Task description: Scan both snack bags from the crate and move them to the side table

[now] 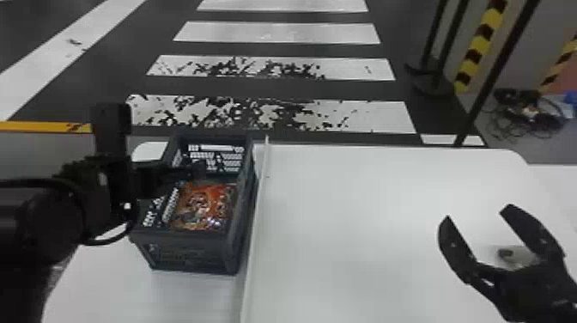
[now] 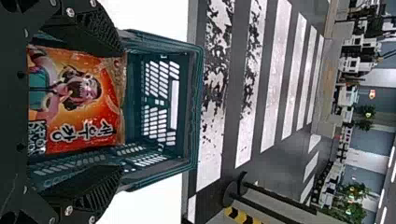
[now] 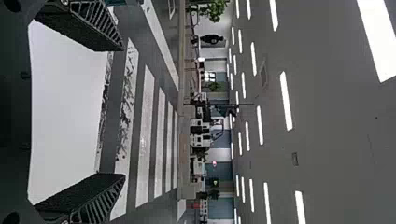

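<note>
Head view: crate (image 1: pixel 193 253) upright on the white table (image 1: pixel 365 214), at its left part, just beside a thin pale ridge (image 1: pixel 256 240) running along the tabletop. Inside the crate, one snack bag (image 1: pixel 205 206), orange-red, printed face showing. Left arm enters from the left edge; left gripper (image 1: pixel 189 169) at the crate's opening, over the far part of the bag. Right gripper (image 1: pixel 478 214) above the right part of the table, well apart from the crate, its two fingers spread. Beyond the table: dark floor with worn white stripes (image 1: pixel 279 114), a yellow-and-black striped post (image 1: pixel 476 47) and a heap of cables (image 1: pixel 530 114).

Left wrist view: the two fingers of the left gripper (image 2: pixel 123 110) stand wide apart, ribbed inner faces visible. Snack bag seen between them, lying in the crate, a cartoon figure on its front. Contact between fingers and bag: cannot tell.

Right wrist view: fingers of the right gripper (image 3: pixel 123 112) wide apart, white tabletop and striped floor visible through the gap.
</note>
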Tool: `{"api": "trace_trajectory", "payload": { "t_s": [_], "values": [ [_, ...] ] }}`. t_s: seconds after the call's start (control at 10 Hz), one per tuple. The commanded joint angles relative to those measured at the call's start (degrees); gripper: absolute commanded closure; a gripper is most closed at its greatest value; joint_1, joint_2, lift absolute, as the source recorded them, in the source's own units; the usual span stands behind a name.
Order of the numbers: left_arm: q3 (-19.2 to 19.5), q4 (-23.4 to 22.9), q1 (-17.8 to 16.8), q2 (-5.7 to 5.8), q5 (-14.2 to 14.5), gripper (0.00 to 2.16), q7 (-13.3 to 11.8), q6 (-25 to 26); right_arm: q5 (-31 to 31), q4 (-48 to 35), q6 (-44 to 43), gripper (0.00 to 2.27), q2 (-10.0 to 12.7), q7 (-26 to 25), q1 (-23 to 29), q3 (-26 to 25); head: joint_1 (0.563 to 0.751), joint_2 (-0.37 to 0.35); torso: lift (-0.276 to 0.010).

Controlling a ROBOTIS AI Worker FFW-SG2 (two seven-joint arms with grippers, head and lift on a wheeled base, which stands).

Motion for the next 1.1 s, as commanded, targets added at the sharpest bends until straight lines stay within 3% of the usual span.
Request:
{"api": "trace_trajectory", "payload": {
  "t_s": [0.0,0.4,0.7,1.0],
  "values": [
    [-2.47,4.89,-4.27,-0.01,-1.48,0.23,0.25,0.41,-0.56,0.49,0.00,0.02,-0.69,0.07,-0.18,-0.41,0.695,0.016,-0.095],
    [-4.84,11.65,-8.84,-1.60,-2.89,0.23,1.30,2.87,-0.91,1.54,0.00,0.02,-0.78,-0.02,-1.24,-0.67,0.695,-0.012,-0.095],
    [-4.93,14.64,-8.84,-2.56,-3.59,0.46,1.30,2.35,-0.91,2.16,-0.17,0.02,-0.78,0.07,-1.68,-0.49,0.695,-0.018,-0.095],
    [-5.64,17.02,-9.72,-3.00,-4.91,0.45,1.30,1.82,-1.17,2.68,-1.58,0.02,-0.78,0.07,-1.68,-0.49,0.695,-0.020,-0.095]
  ]
}}
